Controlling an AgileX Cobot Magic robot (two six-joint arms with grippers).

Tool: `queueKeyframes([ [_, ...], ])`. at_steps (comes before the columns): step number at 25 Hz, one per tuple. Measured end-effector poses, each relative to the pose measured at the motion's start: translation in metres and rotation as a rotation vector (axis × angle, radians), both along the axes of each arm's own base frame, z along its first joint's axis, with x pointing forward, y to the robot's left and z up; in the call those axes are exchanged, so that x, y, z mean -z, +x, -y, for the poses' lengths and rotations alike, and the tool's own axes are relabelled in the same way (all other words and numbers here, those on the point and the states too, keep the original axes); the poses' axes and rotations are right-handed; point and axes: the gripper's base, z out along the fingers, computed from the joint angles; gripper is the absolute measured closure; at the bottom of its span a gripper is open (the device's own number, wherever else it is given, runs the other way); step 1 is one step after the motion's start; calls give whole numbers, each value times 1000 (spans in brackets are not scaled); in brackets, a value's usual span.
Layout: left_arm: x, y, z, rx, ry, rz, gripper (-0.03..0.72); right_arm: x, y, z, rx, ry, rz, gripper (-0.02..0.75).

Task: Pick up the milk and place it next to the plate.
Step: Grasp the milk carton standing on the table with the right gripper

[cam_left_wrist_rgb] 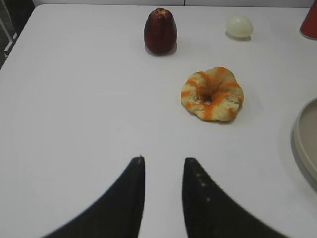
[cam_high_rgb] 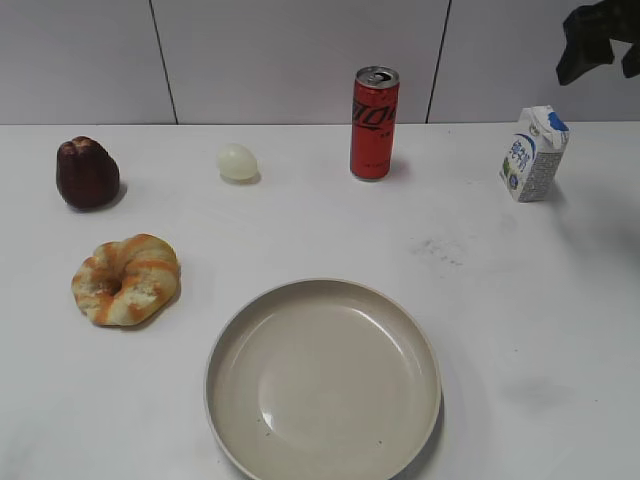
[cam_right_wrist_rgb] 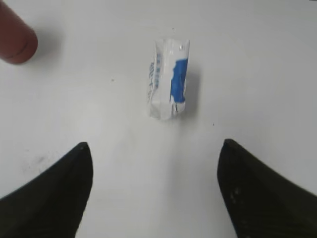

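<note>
The milk (cam_high_rgb: 534,154), a small white carton with a blue top patch, stands upright at the far right of the table; it also shows in the right wrist view (cam_right_wrist_rgb: 169,79). The plate (cam_high_rgb: 226,345), a large beige dish, lies at the front centre, and its rim shows in the left wrist view (cam_left_wrist_rgb: 300,139). My right gripper (cam_right_wrist_rgb: 154,148) is wide open and empty, high above and in front of the milk; it shows at the top right of the exterior view (cam_high_rgb: 600,45). My left gripper (cam_left_wrist_rgb: 163,159) is open and empty, over bare table.
A red can (cam_high_rgb: 374,123) stands at the back centre and shows in the right wrist view (cam_right_wrist_rgb: 15,34). A pale egg (cam_high_rgb: 238,162), a dark red fruit (cam_high_rgb: 87,173) and an orange-streaked bread ring (cam_high_rgb: 126,279) lie on the left.
</note>
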Motion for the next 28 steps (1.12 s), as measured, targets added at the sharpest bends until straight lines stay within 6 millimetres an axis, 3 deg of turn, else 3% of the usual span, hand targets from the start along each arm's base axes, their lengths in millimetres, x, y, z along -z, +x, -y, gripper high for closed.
queueKeyframes([
  [5, 0, 0, 0, 0, 0, 0, 479, 30, 45, -1, -6, -19, -34, 146],
  [9, 0, 0, 0, 0, 0, 0, 479, 62, 64, 1, -12, -60, -73, 146],
  [15, 0, 0, 0, 0, 0, 0, 479, 110, 74, 2, -19, -89, -151, 146],
  [21, 0, 0, 0, 0, 0, 0, 479, 134, 79, 2, -20, -93, -161, 164],
  [28, 0, 0, 0, 0, 0, 0, 479, 140, 80, 2, -20, -92, -171, 346],
])
